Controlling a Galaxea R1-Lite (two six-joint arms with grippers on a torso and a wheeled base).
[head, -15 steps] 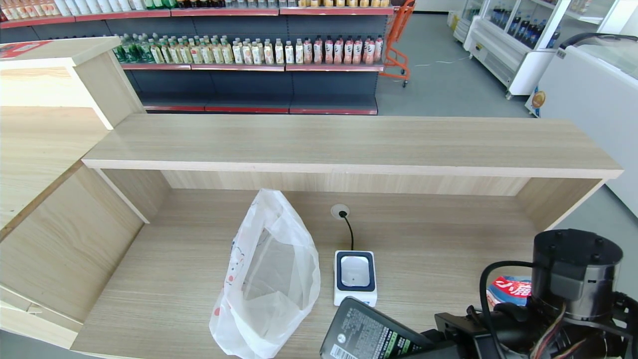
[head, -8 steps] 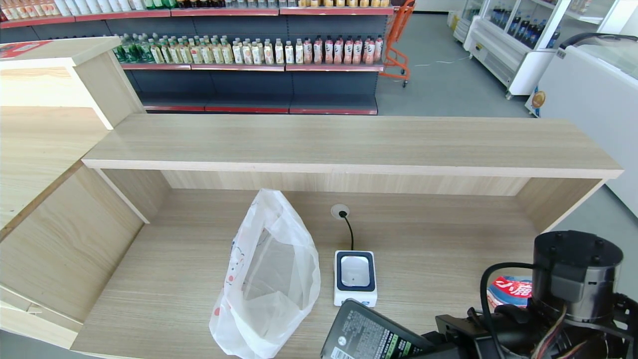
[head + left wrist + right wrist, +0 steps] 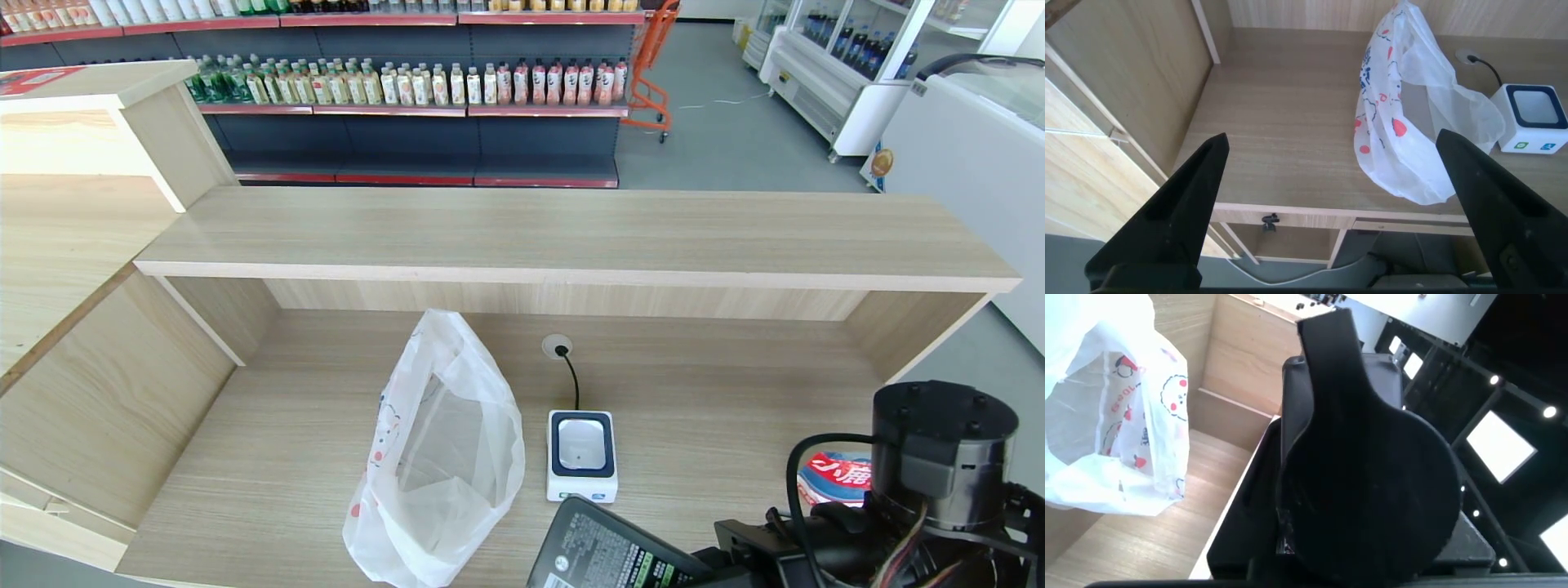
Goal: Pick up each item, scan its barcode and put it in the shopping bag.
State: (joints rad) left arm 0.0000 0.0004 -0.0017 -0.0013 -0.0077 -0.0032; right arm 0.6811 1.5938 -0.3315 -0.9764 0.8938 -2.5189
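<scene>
Counter point(image 3: 718, 408): holds everything below
Shopping bag point(image 3: 441, 457): stands open left of the scanner; looks empty, so nothing seems bagged yet; red cartoon print, wording illegible
Dark pack point(image 3: 608, 551): clamped in the right gripper point(image 3: 722, 563), just short of the scanner, fine-print label face up; scan judged pending
Scanner point(image 3: 581, 453): window up
Red-and-blue packet point(image 3: 833, 478): on the counter at right, large characters, awaiting its turn
Left gripper point(image 3: 1339, 204): jaws spread wide, empty
</scene>
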